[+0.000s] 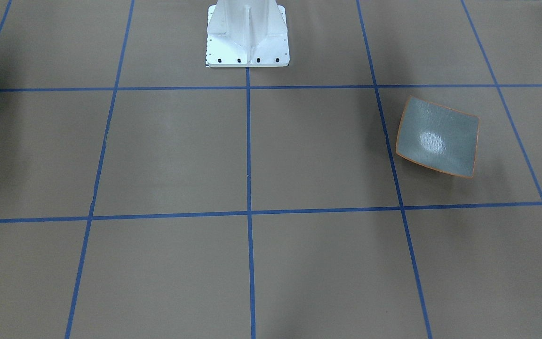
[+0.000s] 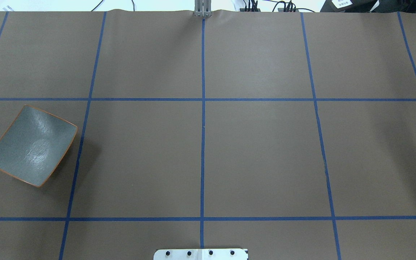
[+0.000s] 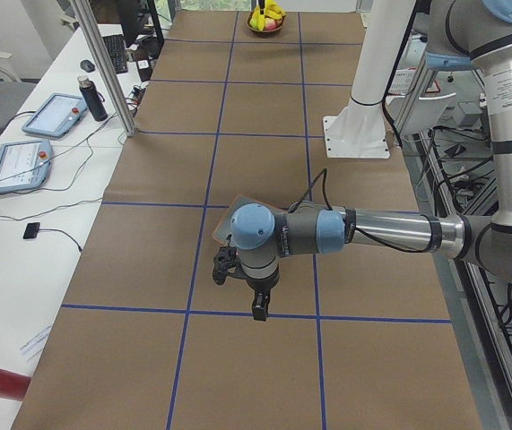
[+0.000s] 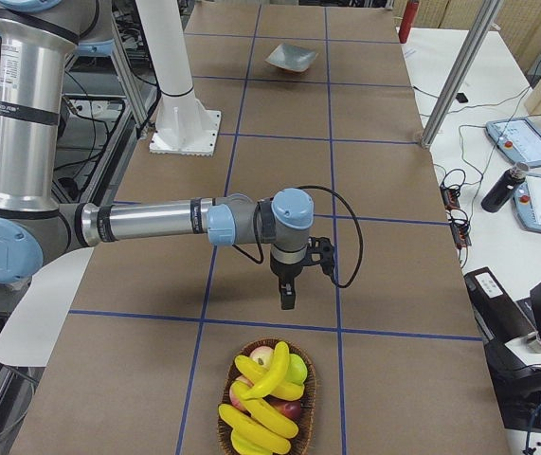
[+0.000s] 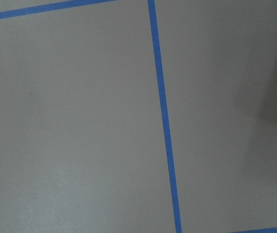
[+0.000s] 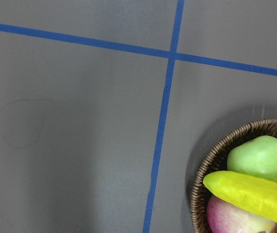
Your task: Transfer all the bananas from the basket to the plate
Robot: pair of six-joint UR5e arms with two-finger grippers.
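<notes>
Starting the first pick, right gripper (image 4: 287,300) near the basket (image 6: 200,170).
Best to seize the topmost of the bananas (image 4: 268,377) mid-length; whether its fingers are parted, I cannot tell.

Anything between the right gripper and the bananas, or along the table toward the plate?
Nothing visible. The right gripper hangs over brown table just short of the woven wicker basket, with the yellow bananas lying on top. Only blue tape lines cross the way to the square grey-green plate; the left arm hovers near it.
</notes>
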